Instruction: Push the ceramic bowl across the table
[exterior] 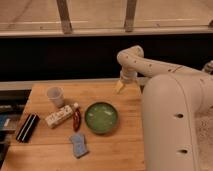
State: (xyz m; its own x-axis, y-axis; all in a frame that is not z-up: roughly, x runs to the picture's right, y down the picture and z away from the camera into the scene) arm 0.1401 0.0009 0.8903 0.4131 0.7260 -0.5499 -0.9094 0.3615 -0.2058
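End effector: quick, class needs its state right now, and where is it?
End effector: open; it hangs over the far edge of the table, beyond the green ceramic bowl, not touching it.

The arm point(172, 115) is cream-white, made of thick rounded tubes dotted with small dark holes. Its pale yellow, tapered hand point(119, 87) hangs below a curved elbow point(131, 56), over the surface's point(120, 147) far edge.
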